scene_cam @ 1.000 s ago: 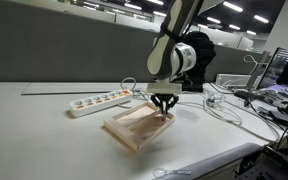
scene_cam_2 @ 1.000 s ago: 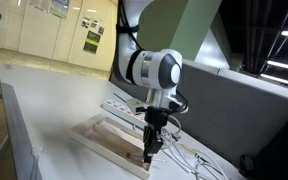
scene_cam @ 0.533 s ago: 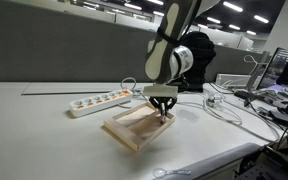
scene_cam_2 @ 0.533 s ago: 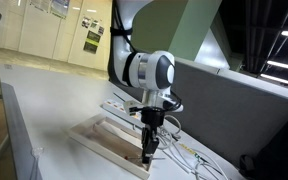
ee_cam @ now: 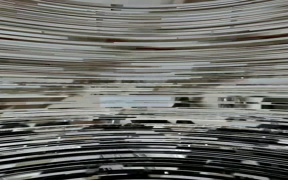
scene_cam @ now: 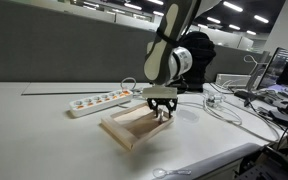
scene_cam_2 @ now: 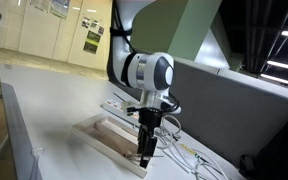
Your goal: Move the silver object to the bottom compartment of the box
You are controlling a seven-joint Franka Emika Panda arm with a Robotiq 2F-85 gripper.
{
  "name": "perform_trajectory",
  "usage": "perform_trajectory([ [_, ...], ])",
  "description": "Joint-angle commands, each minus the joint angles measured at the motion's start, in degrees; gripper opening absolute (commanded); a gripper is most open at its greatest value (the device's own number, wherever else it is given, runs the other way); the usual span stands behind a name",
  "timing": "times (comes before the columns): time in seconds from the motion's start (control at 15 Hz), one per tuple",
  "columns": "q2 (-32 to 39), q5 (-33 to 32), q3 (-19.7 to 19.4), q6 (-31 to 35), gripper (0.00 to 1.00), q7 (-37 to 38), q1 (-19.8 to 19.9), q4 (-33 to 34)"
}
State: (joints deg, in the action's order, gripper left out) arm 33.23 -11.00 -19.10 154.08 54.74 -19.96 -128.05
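The box [scene_cam: 124,128] is a shallow pale wooden tray with a lengthwise divider, lying on the white table in both exterior views [scene_cam_2: 97,136]. My gripper [scene_cam: 163,113] points straight down over the tray's end nearest the arm, its fingertips low inside the tray [scene_cam_2: 147,155]. The fingers stand apart, open. The small silver object can be made out between the fingers, but I cannot tell which trough it lies in. The wrist view is scrambled into streaks and shows nothing usable.
A white power strip [scene_cam: 99,101] lies just behind the tray, with its cable running off. White cables [scene_cam: 220,108] loop on the table beside the arm. The table's front edge [scene_cam: 199,160] is close to the tray. A desk with equipment [scene_cam: 279,85] stands at the far side.
The fingers, pinched together to a point before, have spread apart over the tray's end. The arm itself has barely moved.
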Motion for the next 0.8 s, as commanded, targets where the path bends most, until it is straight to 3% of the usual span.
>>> perform_trajectory([
  [0.0, -4.55, 1.01, 3.37, -1.92, 0.98, -4.25, 4.29, -1.55],
  [0.33, -9.74, 1.39, 4.89, -3.85, 1.0, -9.34, 7.65, -3.19],
  [0.73, -13.93, 2.7, 5.88, -16.43, 1.0, -14.59, 13.37, -2.73],
])
